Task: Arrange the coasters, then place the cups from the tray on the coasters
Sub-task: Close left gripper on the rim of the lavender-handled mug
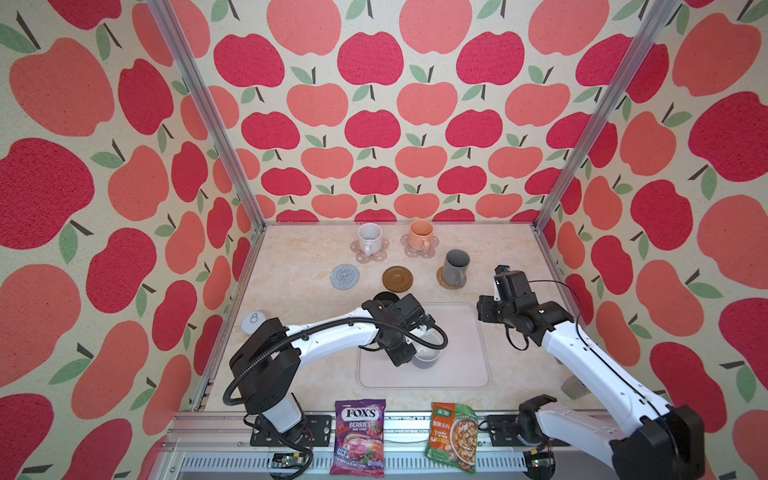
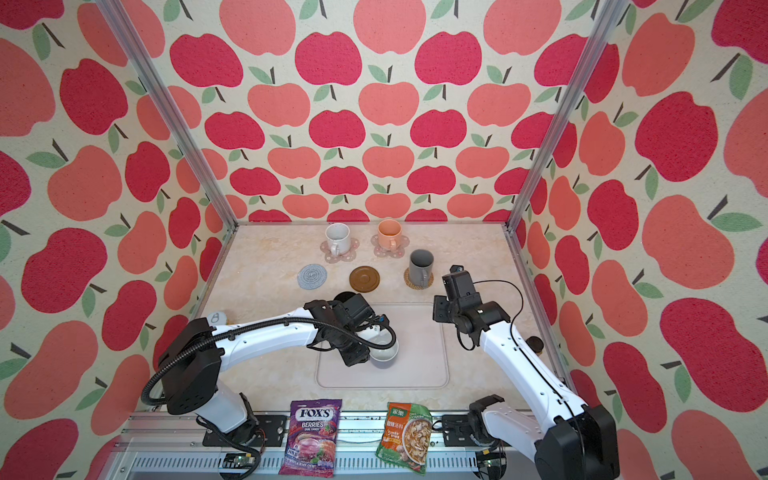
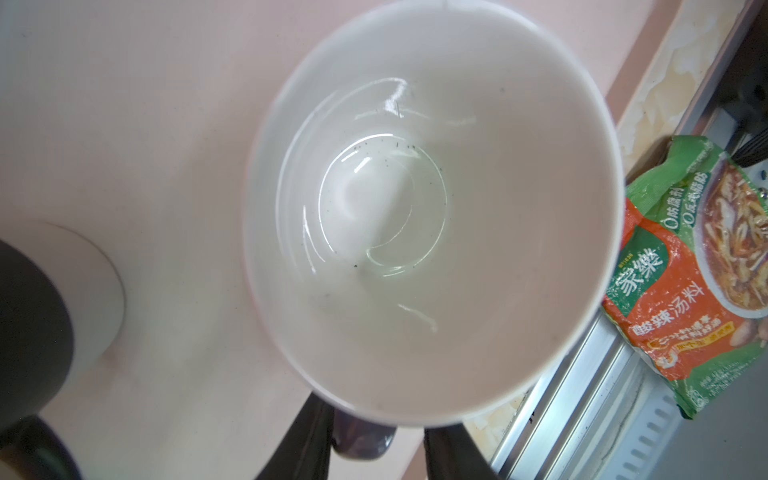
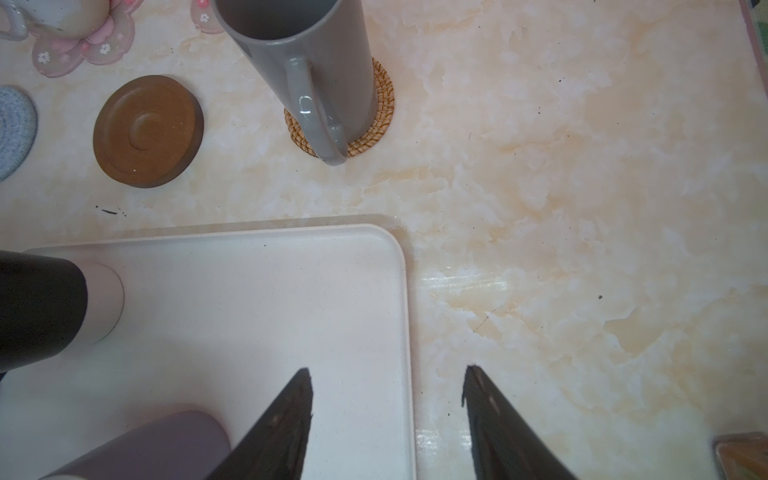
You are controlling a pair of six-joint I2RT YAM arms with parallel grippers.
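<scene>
At the lavender mug's handle, the left gripper (image 3: 370,446) has one jaw on either side of that loop, with one finger against it. The grasp appears not yet closed, though narrow. The mug is upright within the tray (image 1: 461,345), near its middle; base contact cannot be confirmed. The black mug (image 4: 37,307) stands at the tray's far left corner, just beside the left wrist. The right gripper (image 4: 386,415) hangs spread and empty over the tray's far right corner. Two coasters are vacant: the grey woven coaster (image 1: 345,277) and the brown disc (image 1: 397,278).

Hazards noted:
- A handle-only hold puts the mug's weight off to one side, so it may swing or slip on lifting.
- The likely route to the vacant coasters passes the black mug, and a low carry could topple it.
- The brown disc has a raised edge, so an off-centre set-down would leave the mug rocking.
- The cable (image 1: 442,338) looped beside the left gripper may snag.
</scene>
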